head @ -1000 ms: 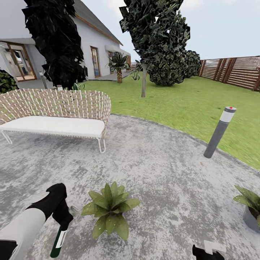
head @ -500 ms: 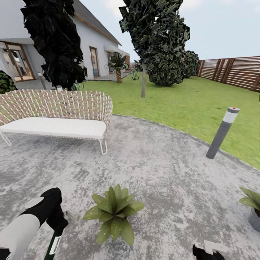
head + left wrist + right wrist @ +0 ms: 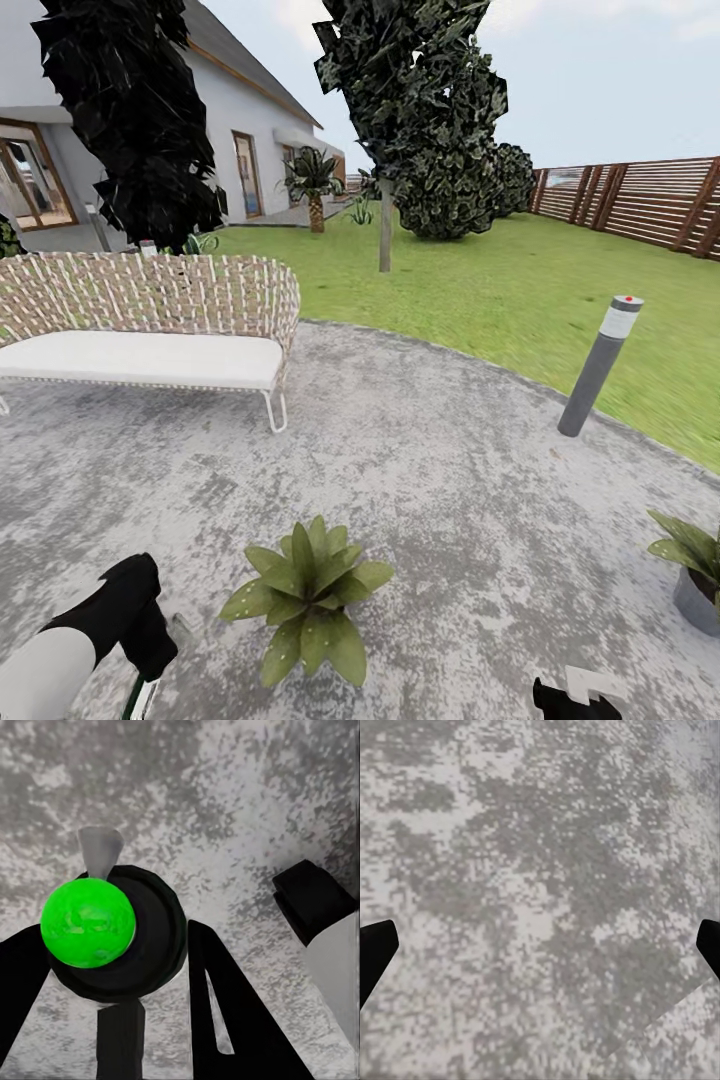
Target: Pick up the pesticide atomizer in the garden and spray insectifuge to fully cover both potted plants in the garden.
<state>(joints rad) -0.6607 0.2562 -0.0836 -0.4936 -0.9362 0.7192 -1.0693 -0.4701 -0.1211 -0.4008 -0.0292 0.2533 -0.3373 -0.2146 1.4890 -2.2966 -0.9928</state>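
Green-capped spray bottle (image 3: 97,937) sits clamped in your left pincer (image 3: 112,967), low at the frame's bottom left, beside the nearer potted plant (image 3: 305,600). Right pincer (image 3: 540,945) gapes empty. Next, aim the nozzle at those leaves and spray.

**Patio's mostly open, a few things poking up**

Big bare stretch of stone patio (image 3: 430,470) through the middle, easy passing. Near potted plant (image 3: 308,600) sits at 6 o'clock, just beside the left end effector (image 3: 140,690). Second potted plant (image 3: 690,570) at 4 o'clock, bollard lamp (image 3: 598,366) at 3, wicker seat (image 3: 150,325) blocks 10 o'clock.
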